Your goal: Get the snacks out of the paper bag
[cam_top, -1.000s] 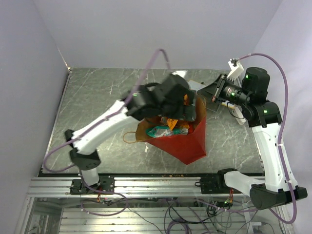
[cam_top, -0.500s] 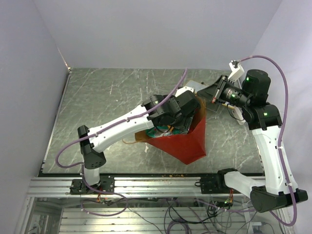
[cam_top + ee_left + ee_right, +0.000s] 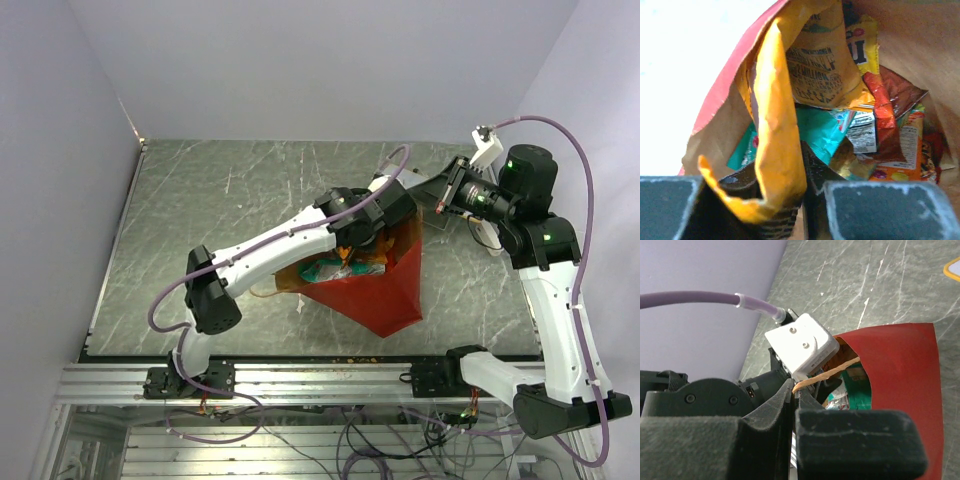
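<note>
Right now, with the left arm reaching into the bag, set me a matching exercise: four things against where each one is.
1 orange packet
2 teal packet
3 tan handle
4 dark-red packet

A pinched in the right gripper
B far right of the heap, left wrist view
C between the left gripper's fingers
D directly behind the orange packet

Pairs: 1-C, 2-D, 3-A, 4-B
</note>
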